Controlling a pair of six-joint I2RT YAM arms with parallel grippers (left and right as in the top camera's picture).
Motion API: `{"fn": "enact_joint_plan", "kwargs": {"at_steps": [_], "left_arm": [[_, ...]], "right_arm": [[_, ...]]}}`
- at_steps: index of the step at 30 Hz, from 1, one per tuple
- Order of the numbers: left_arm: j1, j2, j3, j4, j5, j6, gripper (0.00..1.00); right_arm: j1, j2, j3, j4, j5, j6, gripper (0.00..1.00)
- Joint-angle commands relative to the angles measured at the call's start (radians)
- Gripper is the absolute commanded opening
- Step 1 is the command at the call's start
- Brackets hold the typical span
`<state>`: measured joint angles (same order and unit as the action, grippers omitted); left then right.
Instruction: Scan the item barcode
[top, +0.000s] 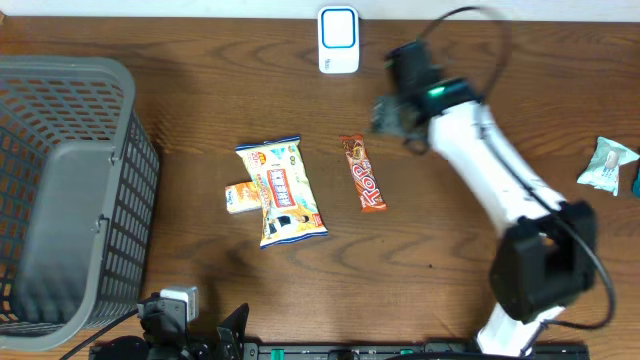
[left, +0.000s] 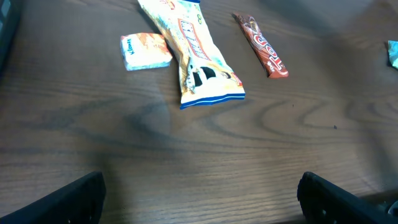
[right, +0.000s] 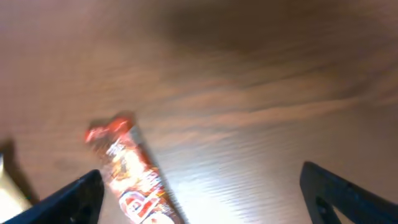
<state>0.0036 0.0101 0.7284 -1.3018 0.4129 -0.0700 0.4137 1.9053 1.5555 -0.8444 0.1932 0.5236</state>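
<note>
- Right gripper (right: 200, 183) hovers over bare wood with its fingers spread wide and nothing between them; its own camera is blurred
- Left gripper (left: 200, 186) hovers high at the near edge, likewise spread and empty; well back from all the items
- Chocolate bar (top: 362, 172) lies flat near the table's middle; probably the item to scan, being closest to the right gripper
- From that gripper the bar lies toward the robot's left and back toward the base; its long axis runs roughly far-to-near, slightly slanted
- A grasp would likely want the fingers across the bar's narrow width
- Scanner (top: 338, 40) stands at the far edge, just beyond the bar's far end
- Snack bag (top: 280, 190) lies beside the bar, apart from it
</note>
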Motion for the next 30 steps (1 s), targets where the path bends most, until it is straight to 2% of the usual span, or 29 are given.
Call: {"fn": "enact_joint_plan", "kwargs": {"at_steps": [1,4,14,21,23,30], "left_arm": [[-0.004,-0.007,0.005,0.000,0.002,0.017,0.98],[-0.004,-0.007,0.005,0.000,0.002,0.017,0.98],[-0.004,-0.007,0.005,0.000,0.002,0.017,0.98],[-0.004,-0.007,0.005,0.000,0.002,0.017,0.98],[-0.004,-0.007,0.005,0.000,0.002,0.017,0.98],[-0.004,-0.007,0.005,0.000,0.002,0.017,0.98]], "right_arm": [[0.071,0.048,-0.029,0.043,0.016,-0.095,0.87],[0.113,0.101,-0.031,0.064,0.025,-0.095,0.78],[0.171,0.230,-0.032,0.069,0.010,-0.130,0.67],[0.196,0.235,-0.032,0.062,0.010,-0.211,0.40],[0.196,0.235,-0.039,0.047,0.011,-0.219,0.35],[0.179,0.235,-0.123,0.084,0.010,-0.229,0.44]]}}
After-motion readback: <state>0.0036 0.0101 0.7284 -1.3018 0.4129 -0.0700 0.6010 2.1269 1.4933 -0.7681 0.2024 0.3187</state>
